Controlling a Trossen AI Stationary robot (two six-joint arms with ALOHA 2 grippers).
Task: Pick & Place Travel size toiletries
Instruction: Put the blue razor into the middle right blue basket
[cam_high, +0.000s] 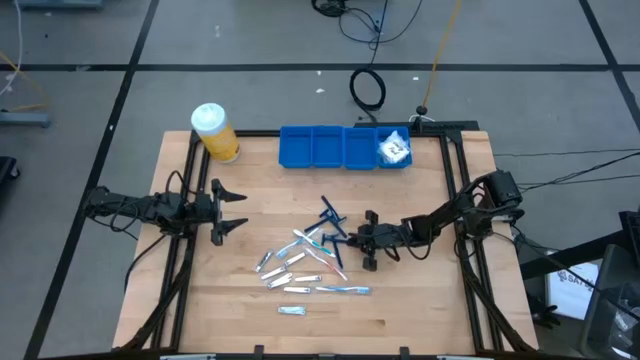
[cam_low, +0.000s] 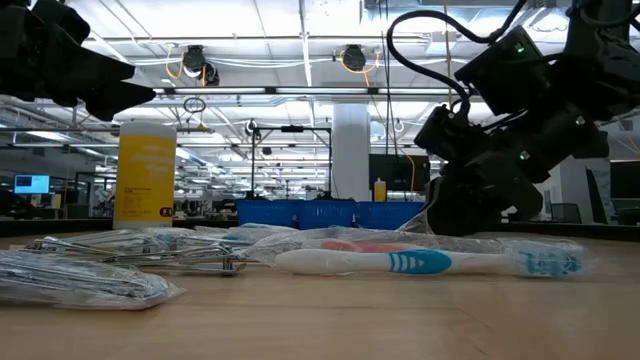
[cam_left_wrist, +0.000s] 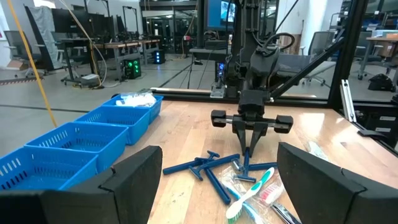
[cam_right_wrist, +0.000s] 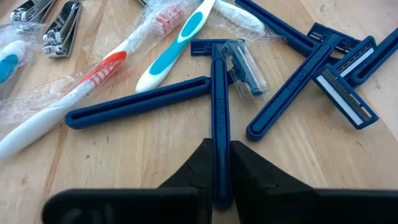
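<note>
Small toiletries lie scattered at mid-table: dark blue razors (cam_high: 330, 215), wrapped blue-white toothbrushes (cam_high: 345, 290), small silver-white pieces (cam_high: 280, 272). One white packet (cam_high: 394, 148) lies in the rightmost compartment of the blue tray (cam_high: 312, 146). My right gripper (cam_high: 347, 240) is low over the razor pile, shut on one blue razor (cam_right_wrist: 219, 93) that has a clear cap (cam_right_wrist: 244, 70) beside its head. My left gripper (cam_high: 238, 211) hangs open above bare wood to the left of the pile, touching nothing. My right gripper pinches the razor's handle near its free end (cam_right_wrist: 221, 146) between its two fingers (cam_right_wrist: 198, 167). They come slanting down from the table's right side and lie along the handle. The razor points away from the gripper, its head (cam_right_wrist: 210, 47) among the other razors; it is not lifted.
A yellow white-capped jar (cam_high: 215, 132) stands at the far left of the table, next to the tray. Black frame rails (cam_high: 455, 190) run along both sides of the wooden top. More razors (cam_right_wrist: 339, 74) and toothbrushes (cam_right_wrist: 180, 43) crowd around the held razor.
</note>
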